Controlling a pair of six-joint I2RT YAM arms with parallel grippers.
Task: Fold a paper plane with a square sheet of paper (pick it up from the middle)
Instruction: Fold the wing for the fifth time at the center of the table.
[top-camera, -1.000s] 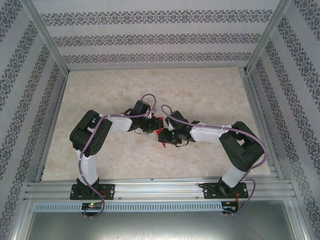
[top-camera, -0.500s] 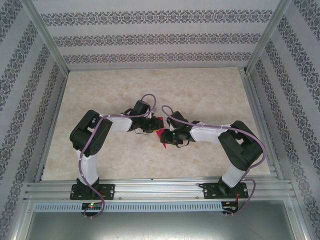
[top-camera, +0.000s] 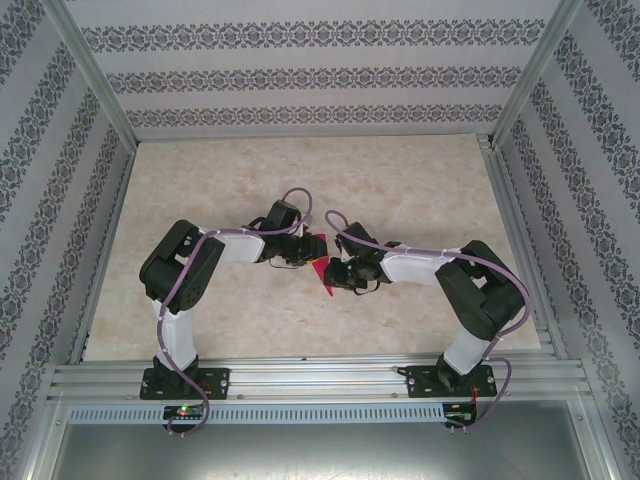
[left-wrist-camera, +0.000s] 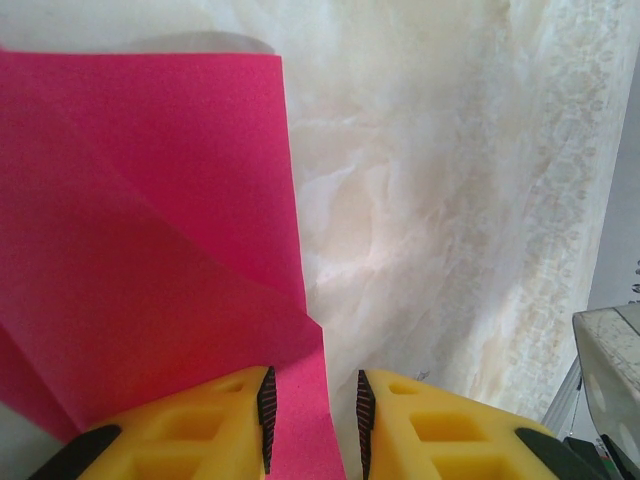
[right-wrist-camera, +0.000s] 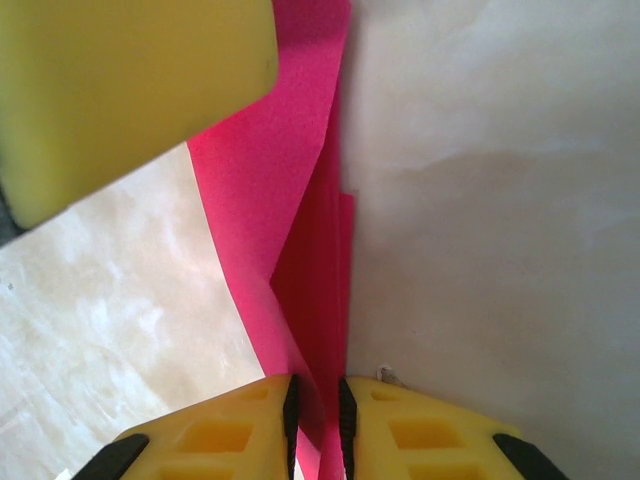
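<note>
My right claw (right-wrist-camera: 318, 415) is almost shut. It has the pink paper (right-wrist-camera: 300, 250) between its two yellow tips, not pinched yet. From that wrist I see the paper from its thin side, with folded layers lying close together. A fat yellow finger (right-wrist-camera: 120, 90) of my other claw is up in the corner there, right next to the paper. My left claw (left-wrist-camera: 312, 425) is open a little way. The paper looks wide and flat in front of it, with a slanted fold across it. A strip of paper runs into the gap between the tips. A bit of bare table (left-wrist-camera: 450, 200) shows between the paper's edge and one tip, so this claw is not squeezing it. From above, both claws meet near the middle of the table, and the paper sits between them.
</note>
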